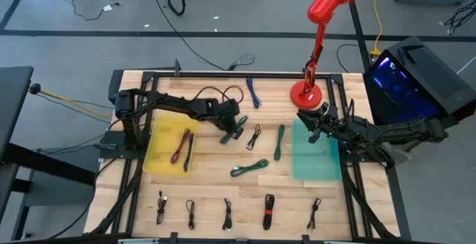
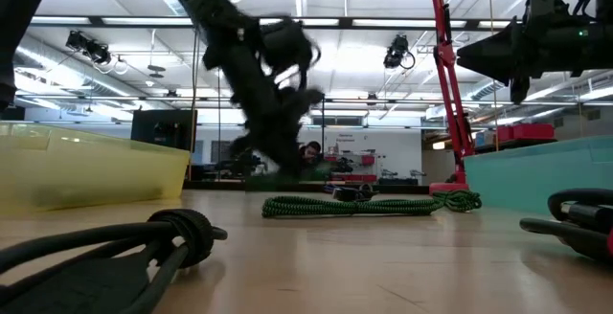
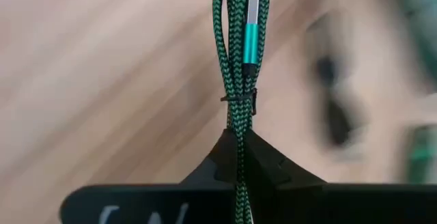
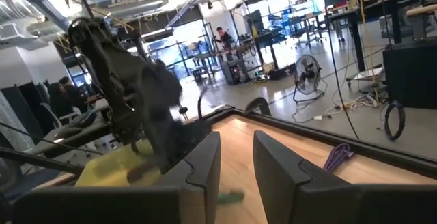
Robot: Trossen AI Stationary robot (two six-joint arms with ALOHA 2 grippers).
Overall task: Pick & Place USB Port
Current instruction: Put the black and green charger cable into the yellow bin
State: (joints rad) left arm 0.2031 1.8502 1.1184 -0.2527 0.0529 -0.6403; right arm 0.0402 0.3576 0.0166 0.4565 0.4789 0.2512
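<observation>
My left gripper point(image 1: 229, 132) is out over the middle of the table, right of the yellow bin point(image 1: 160, 151), and is shut on a green braided USB cable bundle point(image 3: 237, 60). The bundle is bound by a black tie point(image 3: 244, 100) and shows a teal and silver plug point(image 3: 251, 36). In the low view this arm point(image 2: 268, 94) is blurred. My right gripper point(image 4: 236, 161) is open and holds nothing. It hangs above the far left corner of the teal bin point(image 1: 316, 155). My left gripper pinches the green cable bundle between its two fingers point(image 3: 225, 159), just behind the black tie point(image 3: 240, 111). The fingers lie along the bundle, and its looped end with the plug sticks out past the fingertips. Whether it hangs clear of the table, I cannot tell.
Two more green cables point(image 1: 279, 141) point(image 1: 249, 168) and a black one point(image 1: 255, 135) lie mid-table. A blue cable point(image 1: 254, 91) lies toward the far edge. Several black cables point(image 1: 227, 213) line the near edge. Dark red cables point(image 1: 182, 147) lie in the yellow bin. A red lamp's base point(image 1: 306, 94) stands behind the teal bin.
</observation>
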